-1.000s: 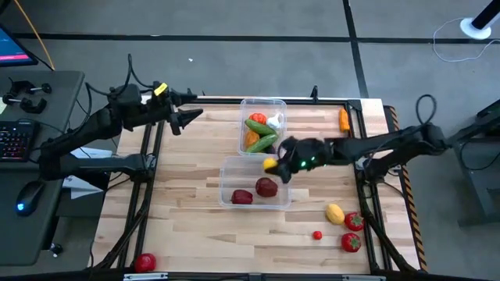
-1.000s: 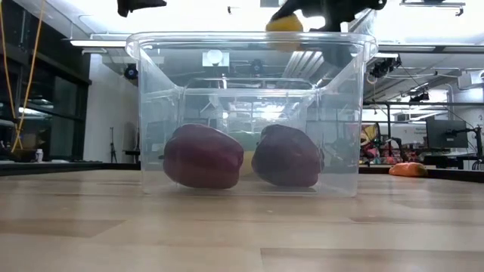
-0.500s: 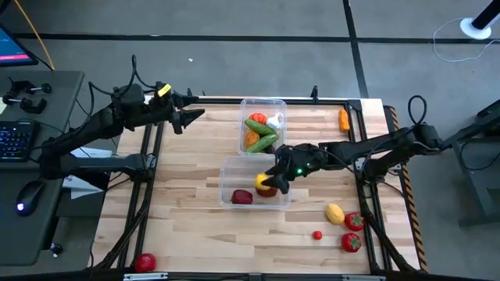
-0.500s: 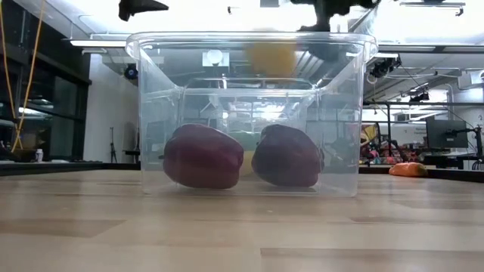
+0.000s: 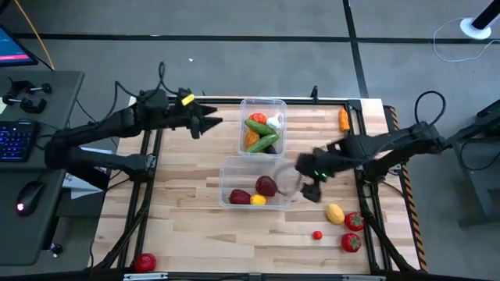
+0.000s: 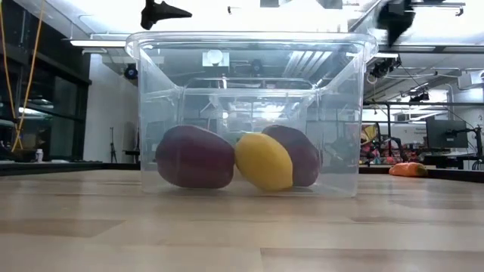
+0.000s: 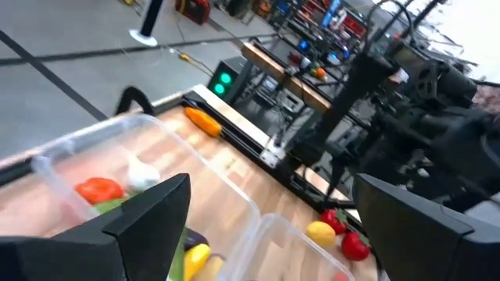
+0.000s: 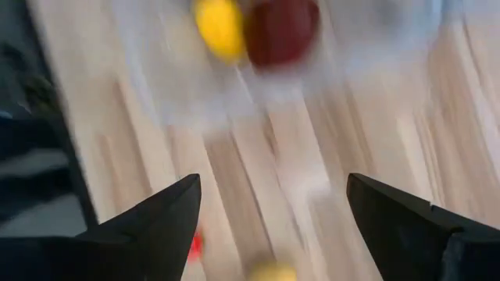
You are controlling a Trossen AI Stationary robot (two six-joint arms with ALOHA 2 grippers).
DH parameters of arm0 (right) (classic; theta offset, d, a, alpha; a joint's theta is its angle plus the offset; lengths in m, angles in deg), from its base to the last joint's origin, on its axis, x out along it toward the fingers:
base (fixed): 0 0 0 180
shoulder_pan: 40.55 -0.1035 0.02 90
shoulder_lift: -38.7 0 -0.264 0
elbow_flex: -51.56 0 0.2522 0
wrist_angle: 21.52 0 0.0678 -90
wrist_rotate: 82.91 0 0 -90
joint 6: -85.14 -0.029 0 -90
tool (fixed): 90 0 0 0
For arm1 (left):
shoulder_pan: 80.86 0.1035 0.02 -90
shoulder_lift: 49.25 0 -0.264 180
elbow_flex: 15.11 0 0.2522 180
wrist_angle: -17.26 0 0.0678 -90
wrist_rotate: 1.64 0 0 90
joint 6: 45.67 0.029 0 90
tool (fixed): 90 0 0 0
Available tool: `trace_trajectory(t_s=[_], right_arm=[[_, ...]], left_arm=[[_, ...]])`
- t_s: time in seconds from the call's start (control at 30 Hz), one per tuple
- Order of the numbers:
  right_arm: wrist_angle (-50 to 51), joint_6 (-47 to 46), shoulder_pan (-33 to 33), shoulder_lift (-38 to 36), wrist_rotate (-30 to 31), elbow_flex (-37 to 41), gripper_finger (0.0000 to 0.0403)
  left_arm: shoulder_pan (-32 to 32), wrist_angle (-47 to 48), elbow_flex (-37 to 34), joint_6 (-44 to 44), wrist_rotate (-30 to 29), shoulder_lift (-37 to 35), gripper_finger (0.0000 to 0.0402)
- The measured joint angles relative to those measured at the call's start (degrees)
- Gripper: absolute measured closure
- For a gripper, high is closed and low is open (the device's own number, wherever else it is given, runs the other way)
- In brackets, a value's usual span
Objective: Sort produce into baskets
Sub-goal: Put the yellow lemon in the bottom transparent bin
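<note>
- Right pincer [image 5: 311, 187], spread and empty, hangs just off the near tub's [image 5: 226, 168] right side; the dropped lemon [image 5: 258, 200] lies inside.
- Next, approach the loose lemon [image 5: 334, 213] near the table's [image 5: 180, 226] right edge from above.
- Left pincer [image 5: 212, 122], spread, waits near the far edge.

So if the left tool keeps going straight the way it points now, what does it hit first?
Probably the far basket holding vegetables: the open left tool points at its near wall. The tool may be riding higher than the rim, so it could pass over.
</note>
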Motion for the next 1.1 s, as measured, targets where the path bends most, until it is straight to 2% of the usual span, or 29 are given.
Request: trace_trajectory(t_s=[0.07,0.17,0.27,0.43,0.6,0.83,1.1], right_arm=[[3.83,-7.1,-4.46,-1.38,1.59,2.66,0.0089],[4.48,-21.58,-11.02,-2.45,1.91,7.94,0.0089],[3.79,-34.34,-15.36,-2.05,-0.85,13.26,0.0089],[-0.09,-45.68,-18.27,0.74,-6.85,21.4,0.0089],[-3.95,-50.51,-18.45,3.28,-7.88,25.0,0.0089],[-7.1,-48.96,-18.45,7.95,-12.27,25.75,0.0089],[-10.97,-46.98,-18.45,14.73,-13.69,25.75,0.0089]], left_arm=[[-1.29,-1.16,0.0,-0.18,-0.21,1.44,0.0057],[-2.71,-2.65,0.0,-0.18,-0.34,3.52,0.0057],[-3.42,-3.46,0.0,-0.21,-0.34,5.19,0.0057],[-3.7,-4.96,0.0,-1.29,-0.34,7.3,0.0057],[-3.7,-4.95,0.0,-1.68,-0.36,7.82,0.0057],[-3.69,-5.0,0.0,-1.05,-0.34,7.58,0.0057],[-3.68,-4.91,0.0,-0.08,-0.34,7.61,0.0057]])
